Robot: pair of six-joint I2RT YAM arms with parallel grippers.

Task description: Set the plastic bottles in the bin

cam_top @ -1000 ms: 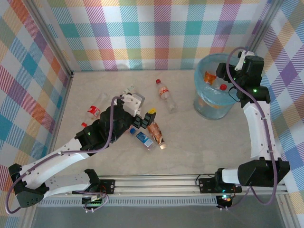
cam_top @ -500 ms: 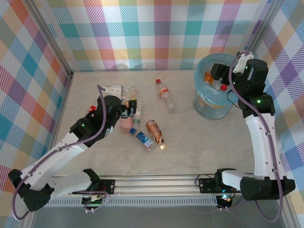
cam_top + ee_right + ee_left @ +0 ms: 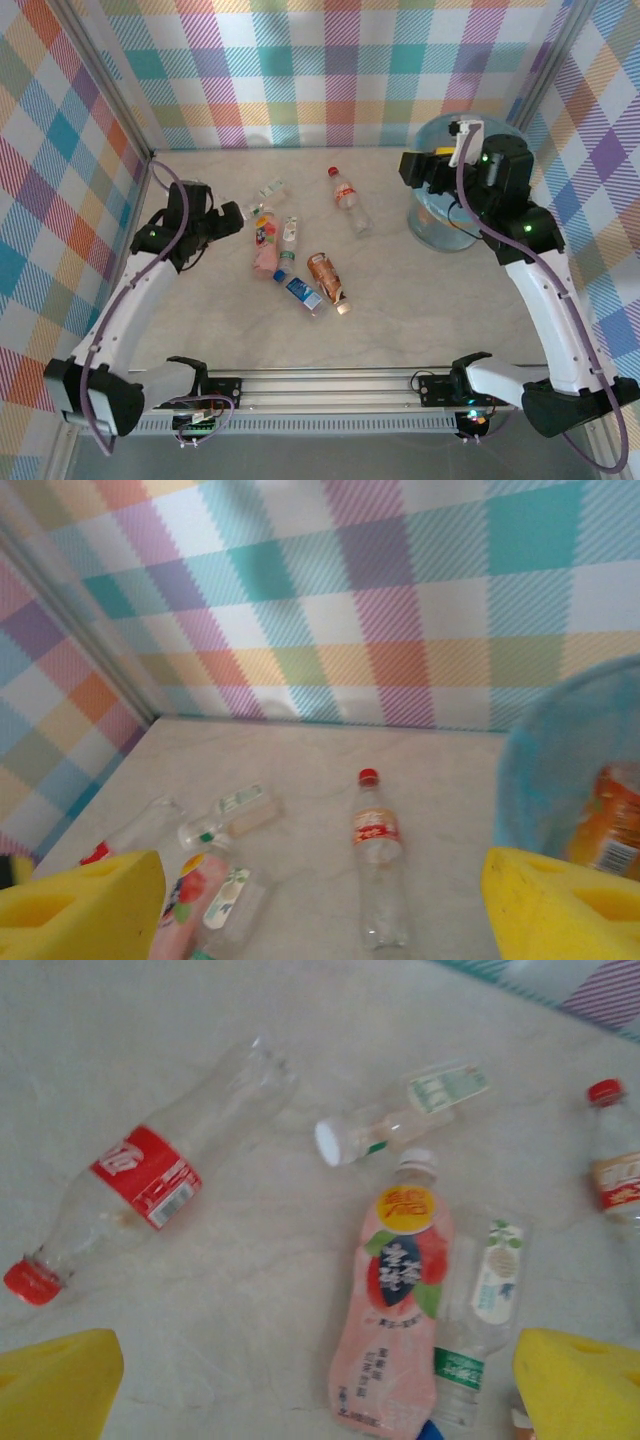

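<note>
Plaid walls (image 3: 300,70), pale marble-look desk (image 3: 430,300). Plastic bottles (image 3: 264,256) lie scattered on the desk, left of centre. Bin (image 3: 432,228) stands far right; looks like an orange-label bottle (image 3: 612,830) inside, view cut off. Left tool (image 3: 318,1385) wide, empty, above the bottles. Right tool (image 3: 320,905) wide, empty, by the bin's left rim.
</note>
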